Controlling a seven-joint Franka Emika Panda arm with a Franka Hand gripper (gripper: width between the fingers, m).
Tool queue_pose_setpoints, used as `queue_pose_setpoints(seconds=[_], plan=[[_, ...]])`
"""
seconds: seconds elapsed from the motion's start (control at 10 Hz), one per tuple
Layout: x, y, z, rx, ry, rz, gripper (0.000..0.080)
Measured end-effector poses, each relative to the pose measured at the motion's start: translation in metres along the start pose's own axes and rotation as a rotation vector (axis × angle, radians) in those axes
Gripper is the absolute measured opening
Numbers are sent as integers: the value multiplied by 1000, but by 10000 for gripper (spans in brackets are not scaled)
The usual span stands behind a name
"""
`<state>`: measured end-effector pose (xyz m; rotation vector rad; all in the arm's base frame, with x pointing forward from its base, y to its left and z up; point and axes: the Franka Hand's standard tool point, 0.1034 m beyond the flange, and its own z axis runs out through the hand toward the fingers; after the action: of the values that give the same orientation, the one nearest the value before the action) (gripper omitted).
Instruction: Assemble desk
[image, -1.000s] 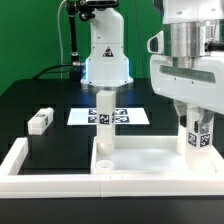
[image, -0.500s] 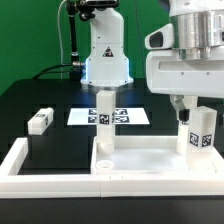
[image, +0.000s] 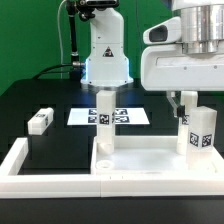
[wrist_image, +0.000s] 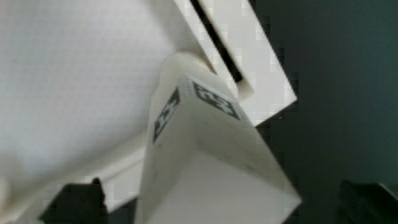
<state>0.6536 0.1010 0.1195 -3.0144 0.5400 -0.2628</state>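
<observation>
Tool (image: 187, 100) jaws wide, holding nothing, just above my upright leg (image: 200, 131) on the desk top (image: 150, 160), exterior view's right corner. Risk: finger clips leg on retreat, tips or unseats it.

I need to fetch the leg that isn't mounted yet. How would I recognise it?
Find the black table, on the exterior view's left. The loose leg lies there on its side, alone, outside the white border bars. The other legs stand upright on the desk top.

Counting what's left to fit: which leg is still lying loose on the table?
The leg at the exterior view's left, flat on the black table. The other three visible stand upright on the desk top.
</observation>
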Motion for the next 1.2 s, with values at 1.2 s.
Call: queue_pose_setpoints(seconds=[1.2], plan=[[-7, 3, 7, -55, -84, -530, 634]])
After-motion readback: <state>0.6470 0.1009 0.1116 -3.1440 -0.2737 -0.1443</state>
